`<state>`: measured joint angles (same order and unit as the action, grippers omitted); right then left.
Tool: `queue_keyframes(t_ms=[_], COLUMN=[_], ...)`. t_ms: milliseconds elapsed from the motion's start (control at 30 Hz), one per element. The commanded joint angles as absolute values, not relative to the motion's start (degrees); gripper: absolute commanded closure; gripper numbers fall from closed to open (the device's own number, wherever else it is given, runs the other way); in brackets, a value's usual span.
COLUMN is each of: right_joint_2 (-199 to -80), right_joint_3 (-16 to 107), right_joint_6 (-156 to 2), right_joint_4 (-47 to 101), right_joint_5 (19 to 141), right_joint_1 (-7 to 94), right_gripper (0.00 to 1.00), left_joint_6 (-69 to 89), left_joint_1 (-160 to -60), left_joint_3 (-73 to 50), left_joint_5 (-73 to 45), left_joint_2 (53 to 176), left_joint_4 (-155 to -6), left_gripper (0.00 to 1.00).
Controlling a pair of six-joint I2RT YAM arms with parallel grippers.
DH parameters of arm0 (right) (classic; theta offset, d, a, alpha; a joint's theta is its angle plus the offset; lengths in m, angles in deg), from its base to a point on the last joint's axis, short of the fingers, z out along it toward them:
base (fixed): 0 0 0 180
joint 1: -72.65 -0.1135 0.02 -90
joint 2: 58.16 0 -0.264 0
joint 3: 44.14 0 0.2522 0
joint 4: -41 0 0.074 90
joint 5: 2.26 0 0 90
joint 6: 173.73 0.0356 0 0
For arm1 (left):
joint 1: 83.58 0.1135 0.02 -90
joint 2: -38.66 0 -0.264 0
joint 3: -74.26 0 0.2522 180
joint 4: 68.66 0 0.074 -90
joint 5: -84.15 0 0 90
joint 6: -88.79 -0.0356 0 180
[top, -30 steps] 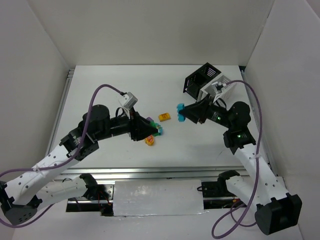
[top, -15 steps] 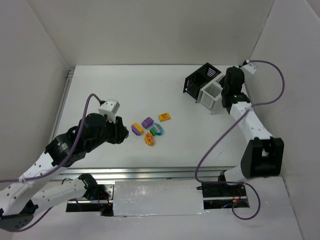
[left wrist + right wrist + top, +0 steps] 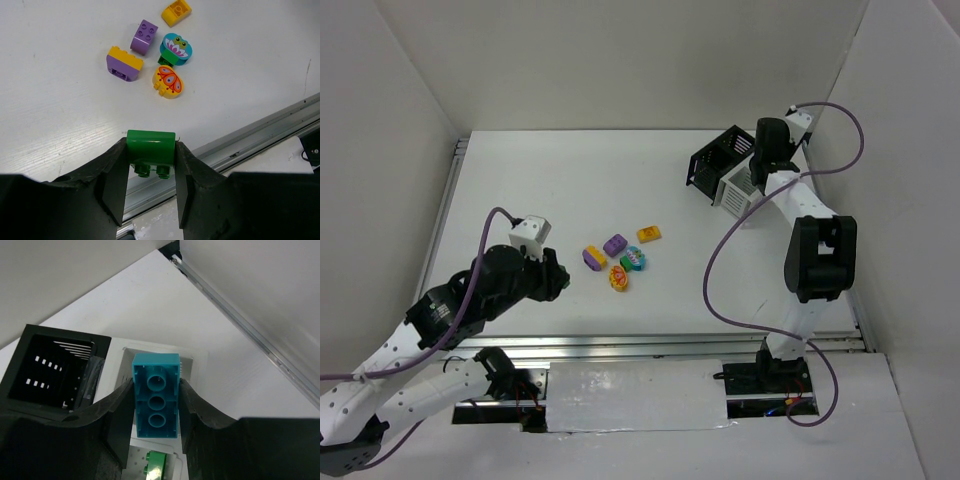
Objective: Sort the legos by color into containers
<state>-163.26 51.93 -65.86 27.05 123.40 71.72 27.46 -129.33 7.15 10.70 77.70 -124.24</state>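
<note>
Five bricks lie loose in a small cluster near the middle of the table (image 3: 520,180). In the left wrist view they are a yellow-and-purple brick (image 3: 124,63), a purple brick (image 3: 144,37) just beside it, a yellow wedge-shaped brick (image 3: 176,12) farther off, a teal oval brick (image 3: 176,46) printed with a flower, and a yellow oval brick (image 3: 167,82) printed with an orange butterfly. A small green block sits between the two ovals, touching both.

The left gripper (image 3: 150,172) is clamped on a green brick (image 3: 150,148), studs pointing toward the camera, one finger pressed against each side. It hangs over the near part of the table, close to the cluster. In the overhead view this gripper (image 3: 563,281) sits left of the bricks.

The right gripper (image 3: 156,410) is clamped on a long teal brick (image 3: 155,395), its hollow underside with three round tubes facing the camera. It hangs directly above the white bin (image 3: 200,360), which stands touching the black bin (image 3: 30,335) on its left. A green brick (image 3: 157,463) lies in the bottom of the white bin. The overhead view shows the right arm stretched to the far right corner, with the two bins, black (image 3: 705,165) and white (image 3: 735,190), side by side there.
</note>
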Motion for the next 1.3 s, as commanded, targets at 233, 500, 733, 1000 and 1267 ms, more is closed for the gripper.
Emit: queue_keyframes(t_ms=[233, 500, 733, 1000, 1267], right_joint_2=[-165.57, -167.06, -164.35, -143.27, -118.21], right_joint_3=[57.34, 58.75, 58.13, 43.15, 20.1], right_joint_6=[-67.29, -67.73, -65.46, -60.88, -48.67], right_joint_4=[27.85, 27.68, 25.22, 20.98, 43.01], right_joint_5=[123.87, 123.51, 120.79, 60.02, 30.47], right_joint_1=[72.13, 72.12, 72.04, 68.36, 51.58], right_gripper=[0.84, 0.44, 0.4, 0.19, 0.18], left_joint_6=[26.65, 26.65, 26.74, 29.02, 30.69], left_joint_1=[-129.1, -129.19, -129.1, -127.7, -125.94], left_joint_3=[6.97, 7.06, 6.79, 0.12, -7.79], left_joint_5=[8.91, 8.56, 8.65, -8.99, -26.5], left_joint_2=[78.3, 78.47, 78.47, 84.71, 88.93], left_joint_4=[-120.92, -120.83, -120.65, -108.45, -95.36], left_gripper=[1.0, 1.0, 1.0, 1.0, 1.0])
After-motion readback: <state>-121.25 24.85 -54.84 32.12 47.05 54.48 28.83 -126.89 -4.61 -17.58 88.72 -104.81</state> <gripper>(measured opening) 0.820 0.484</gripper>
